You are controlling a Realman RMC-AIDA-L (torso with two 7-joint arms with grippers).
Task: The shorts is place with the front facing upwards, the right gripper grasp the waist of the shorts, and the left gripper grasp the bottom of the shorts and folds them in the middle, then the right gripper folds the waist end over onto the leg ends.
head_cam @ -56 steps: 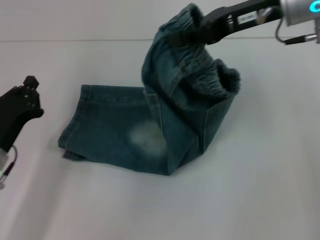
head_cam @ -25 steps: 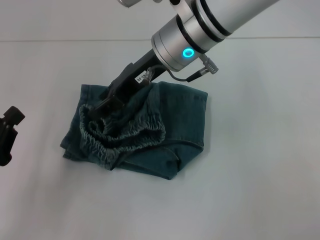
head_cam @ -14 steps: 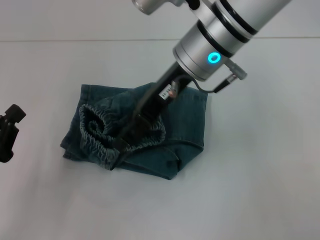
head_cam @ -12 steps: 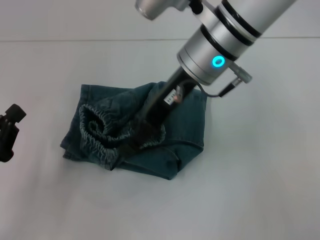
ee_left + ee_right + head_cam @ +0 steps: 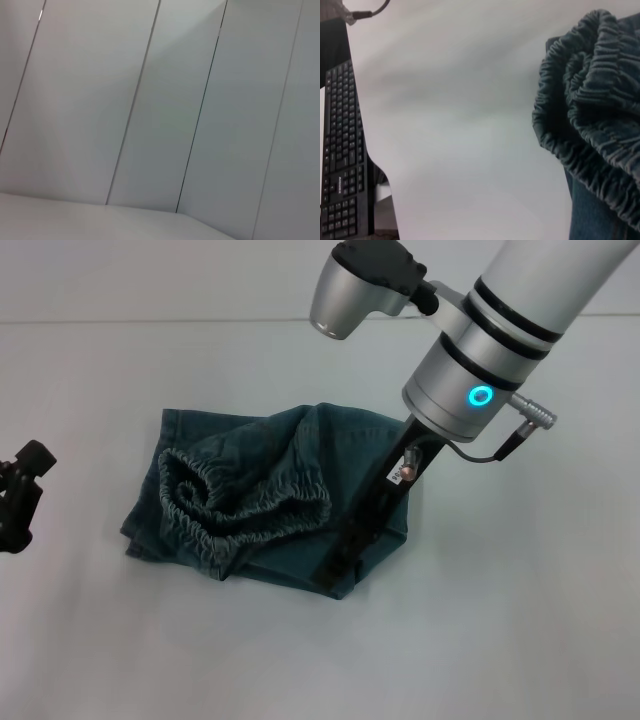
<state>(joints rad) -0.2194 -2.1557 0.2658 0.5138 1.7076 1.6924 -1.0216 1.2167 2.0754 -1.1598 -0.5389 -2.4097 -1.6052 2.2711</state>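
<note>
The blue-green denim shorts (image 5: 360, 450) lie folded into a compact bundle on the white table. The puckered elastic waist (image 5: 240, 505) rests in a crumpled loop on the left half, over the leg ends (image 5: 138, 515), whose flat hems peek out along the left edge. My right gripper (image 5: 342, 562) points down from the silver arm onto the near right corner of the bundle, away from the waist. The right wrist view shows the ruffled waist (image 5: 590, 105) close by. My left gripper (image 5: 22, 502) sits parked at the far left, off the cloth.
White table (image 5: 520, 640) all around the shorts. A black keyboard (image 5: 342, 150) lies beyond the table's edge in the right wrist view. The left wrist view shows only pale wall panels (image 5: 160, 110).
The right gripper carried the waist over onto the leg ends, left it lying there, then slid right across the bundle to its near right corner. The left arm moved a little.
</note>
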